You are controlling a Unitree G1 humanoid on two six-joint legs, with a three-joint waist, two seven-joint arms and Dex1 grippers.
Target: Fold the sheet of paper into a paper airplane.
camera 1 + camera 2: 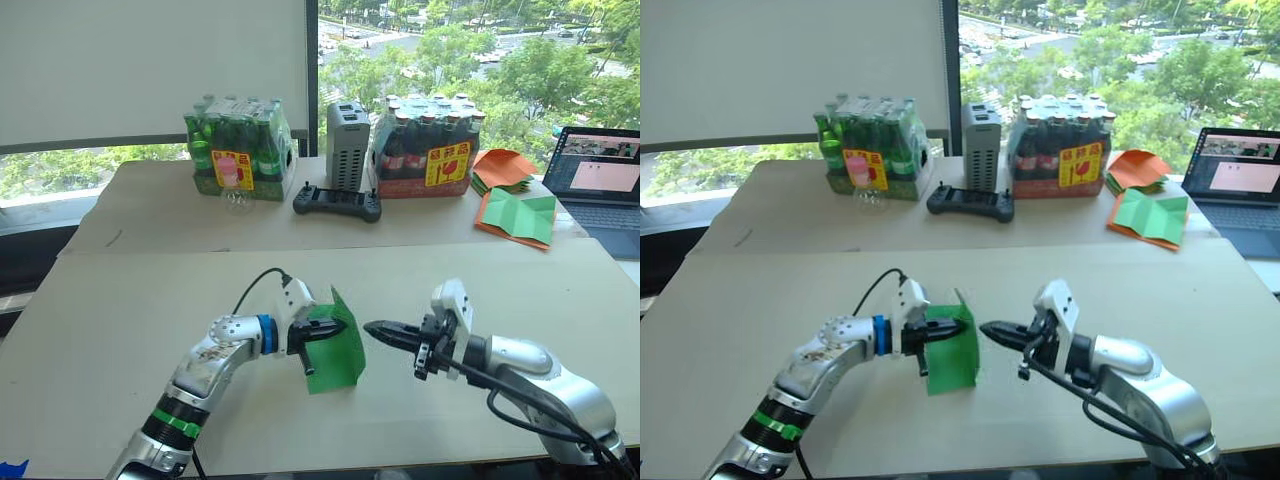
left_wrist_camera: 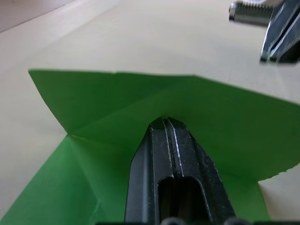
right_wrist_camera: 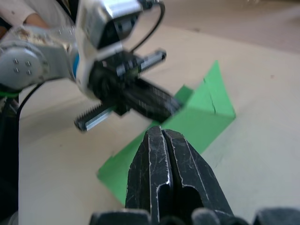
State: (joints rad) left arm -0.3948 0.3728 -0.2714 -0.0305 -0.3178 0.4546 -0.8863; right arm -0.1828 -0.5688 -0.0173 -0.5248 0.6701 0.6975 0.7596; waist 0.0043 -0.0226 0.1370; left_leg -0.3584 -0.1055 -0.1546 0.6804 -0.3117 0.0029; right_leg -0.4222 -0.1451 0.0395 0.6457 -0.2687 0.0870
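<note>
The sheet of paper [image 1: 340, 368] is bright green with crease lines and stands tilted up off the near table, its lower edge close to the surface. My left gripper [image 1: 330, 331] is shut with no paper between its fingers, its tips against the raised flap; in the left wrist view the closed fingers [image 2: 166, 140] lie against the creased green sheet [image 2: 108, 98]. Just to the right of the paper, my right gripper [image 1: 373, 328] is shut with nothing in it and points at the paper's edge without touching it. In the right wrist view its joined fingers [image 3: 161, 154] face the sheet [image 3: 208, 112] and the left gripper.
On the far table stand a pack of green bottles [image 1: 240, 150], a grey box [image 1: 348, 145], a pack of dark bottles [image 1: 430, 148] and a black controller [image 1: 337, 203]. A pile of orange and green paper [image 1: 515, 200] and a laptop [image 1: 600, 185] sit at the far right.
</note>
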